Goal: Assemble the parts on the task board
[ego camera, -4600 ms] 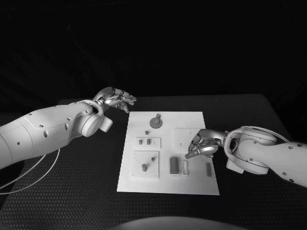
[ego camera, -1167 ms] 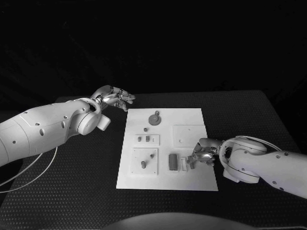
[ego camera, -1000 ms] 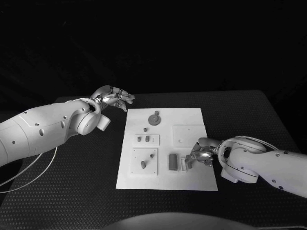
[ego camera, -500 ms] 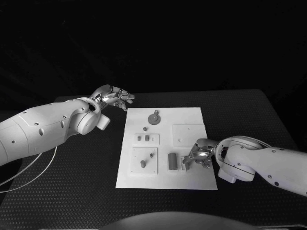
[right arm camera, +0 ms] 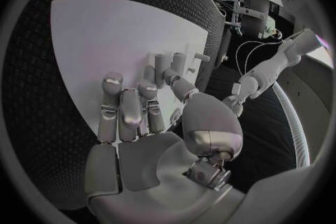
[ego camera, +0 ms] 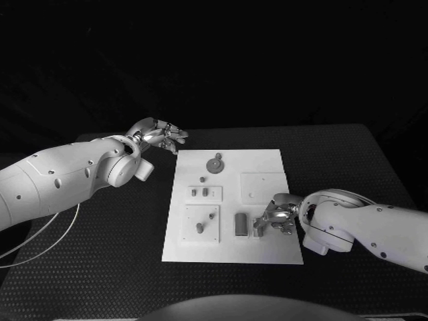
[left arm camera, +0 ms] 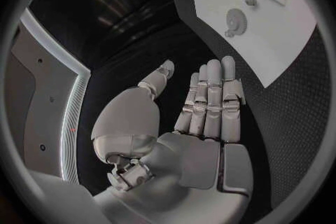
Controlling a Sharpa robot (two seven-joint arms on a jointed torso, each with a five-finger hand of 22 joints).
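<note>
The white task board (ego camera: pixel 267 167) lies mid-table, also seen in the wrist views (left arm camera: pixel 283 33) (right arm camera: pixel 105 33). On it are a gear (ego camera: pixel 215 163) (left arm camera: pixel 236 21), two short pegs in a small plate (ego camera: pixel 204 193), a peg on a square plate (ego camera: pixel 200 227), a dark block (ego camera: pixel 240 225) and a pale slim holder (ego camera: pixel 257 228). My right hand (ego camera: pixel 275 219) (right arm camera: pixel 140 123) is low over the board's near right part, next to the holder. Its thumb and a finger seem to pinch a slim grey part (right arm camera: pixel 149 71). My left hand (ego camera: pixel 157 136) (left arm camera: pixel 203 112) hovers open off the board's far left corner.
A blank square plate (ego camera: pixel 263 186) sits on the board just beyond my right hand. Black matting (ego camera: pixel 98 267) surrounds the board on all sides. A cable (ego camera: pixel 41 247) loops under my left arm at the near left.
My right hand came down from the blank plate towards the near right of the board, then slid left up to the holder. The slim grey part no longer lies on the board's right edge.
</note>
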